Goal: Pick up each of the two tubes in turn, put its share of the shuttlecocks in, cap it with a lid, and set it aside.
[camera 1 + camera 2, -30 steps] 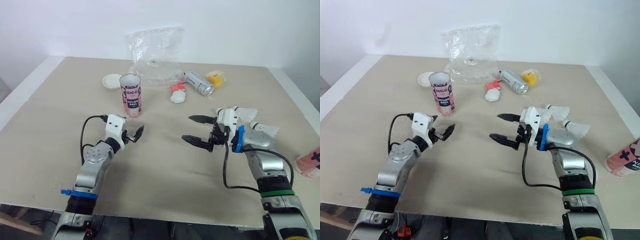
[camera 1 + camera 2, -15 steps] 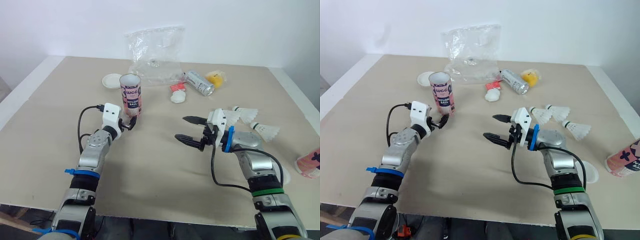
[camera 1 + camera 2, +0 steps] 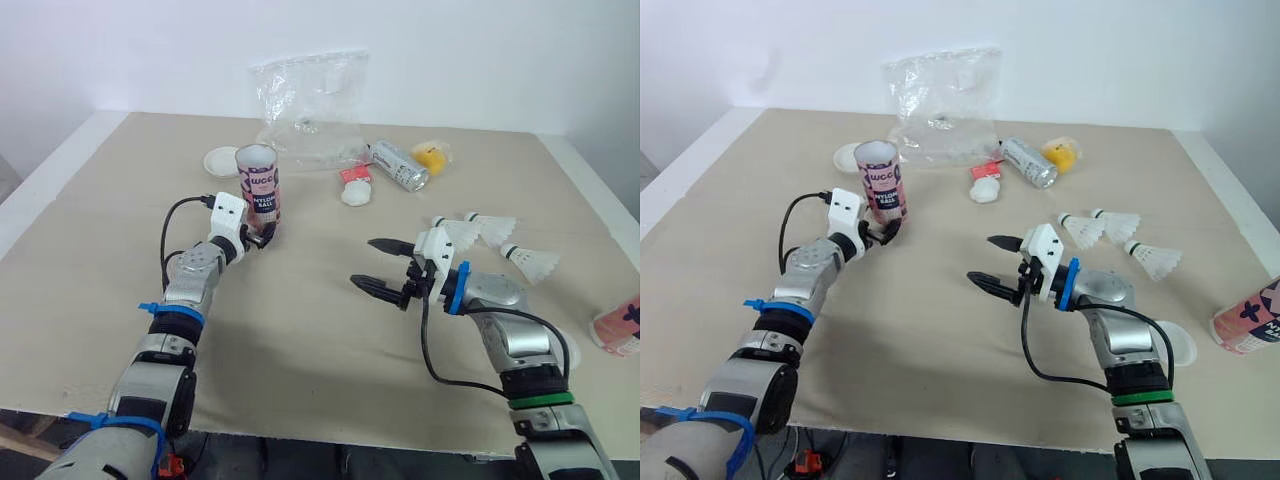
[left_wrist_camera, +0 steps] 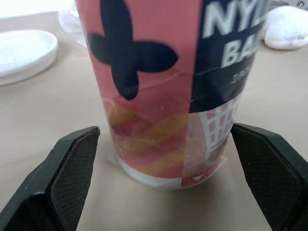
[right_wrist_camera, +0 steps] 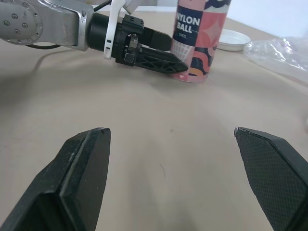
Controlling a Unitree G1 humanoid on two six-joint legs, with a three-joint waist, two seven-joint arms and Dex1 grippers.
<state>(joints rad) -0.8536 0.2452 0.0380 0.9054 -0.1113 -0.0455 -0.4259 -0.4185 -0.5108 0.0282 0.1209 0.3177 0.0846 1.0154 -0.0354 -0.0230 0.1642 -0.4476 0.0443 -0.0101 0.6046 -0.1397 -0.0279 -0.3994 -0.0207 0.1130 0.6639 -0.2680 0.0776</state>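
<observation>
A pink tube (image 3: pixel 259 186) marked NYLON BALL stands upright and uncapped at the table's left centre. My left gripper (image 3: pixel 261 234) is open at its base, one finger on each side of the tube (image 4: pixel 163 86), and both fingers (image 4: pixel 72 163) stand just off the wall. My right gripper (image 3: pixel 366 264) hangs open and empty over the table's middle. Three shuttlecocks (image 3: pixel 490 226) lie to its right. A second pink tube (image 3: pixel 1247 316) sits at the far right edge. One white lid (image 3: pixel 222 161) lies behind the left tube, another (image 3: pixel 1170 346) by my right forearm.
A crumpled clear plastic bag (image 3: pixel 310 110) stands at the back centre. Beside it lie a silver can (image 3: pixel 398 165), a yellow object (image 3: pixel 432 157) and a small white and red piece (image 3: pixel 355 188). Bare tabletop (image 3: pixel 300 330) spreads in front of both grippers.
My left gripper has moved forward to the upright tube and now straddles its base. My right gripper has drifted a little to the left and nearer, still open.
</observation>
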